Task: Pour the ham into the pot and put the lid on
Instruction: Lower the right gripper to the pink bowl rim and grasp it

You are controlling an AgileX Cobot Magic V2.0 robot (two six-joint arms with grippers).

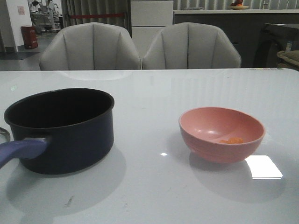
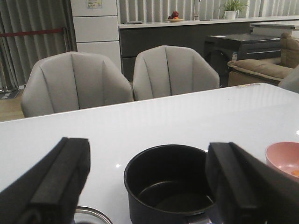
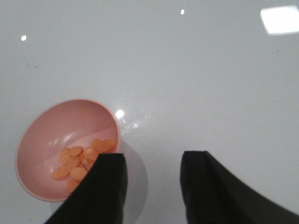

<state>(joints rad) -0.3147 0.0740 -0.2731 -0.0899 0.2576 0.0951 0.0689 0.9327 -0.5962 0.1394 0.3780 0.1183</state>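
The dark navy pot (image 1: 60, 130) stands at the left of the table, its blue-purple handle (image 1: 21, 150) pointing to the near left. It is empty in the left wrist view (image 2: 168, 186). The ham (image 1: 232, 140) lies as several orange slices in the pink bowl (image 1: 221, 134) at the right. Only the lid's metal rim shows, at the left edge (image 1: 3, 134) and in the left wrist view (image 2: 91, 215). My left gripper (image 2: 147, 149) is open and empty, short of the pot. My right gripper (image 3: 153, 158) is open and empty above the table, beside the bowl (image 3: 51, 135) with the ham (image 3: 79, 161).
The glossy white table (image 1: 154, 93) carries bright light reflections (image 1: 264, 166). Two grey chairs (image 1: 91, 46) (image 1: 191, 46) stand behind its far edge. Neither arm shows in the front view.
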